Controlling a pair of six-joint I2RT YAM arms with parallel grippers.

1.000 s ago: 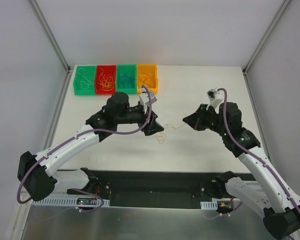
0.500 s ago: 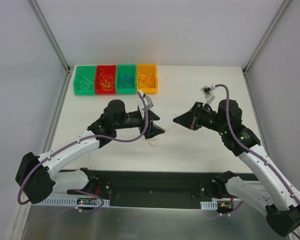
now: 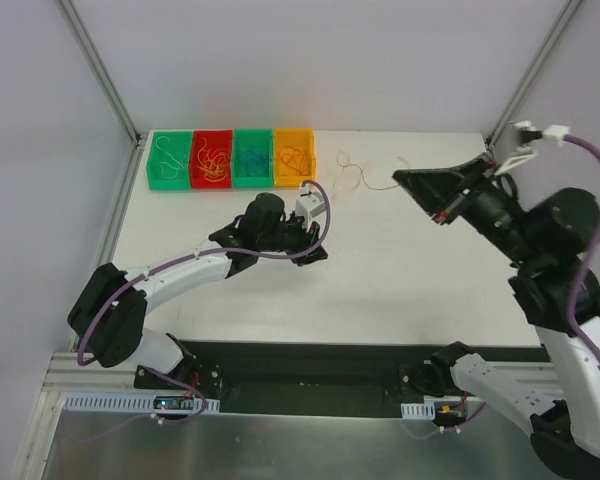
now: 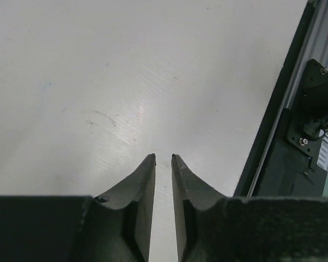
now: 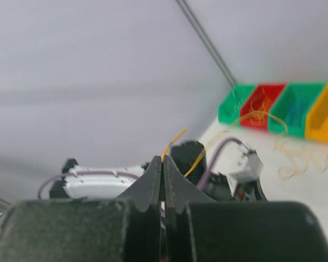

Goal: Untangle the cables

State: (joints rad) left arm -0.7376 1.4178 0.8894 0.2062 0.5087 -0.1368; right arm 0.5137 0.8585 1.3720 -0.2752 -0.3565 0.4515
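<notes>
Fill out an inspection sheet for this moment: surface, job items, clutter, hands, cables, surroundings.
Surface: white tabletop, faintly scuffed in the left wrist view.
Job's things: thin orange wire trails in loops from the right hand; whether it touches the table cannot be told. Other loose wires lie in the row of four plastic bins, coloured green, red, green and orange.
Clutter: nothing seen.
Hands: left hand low over the table, narrow gap, nothing between. Right hand up off the table, shut on the wire.
Cables: purple arm cables along both arms.
Surroundings: grey walls, metal frame posts.
</notes>
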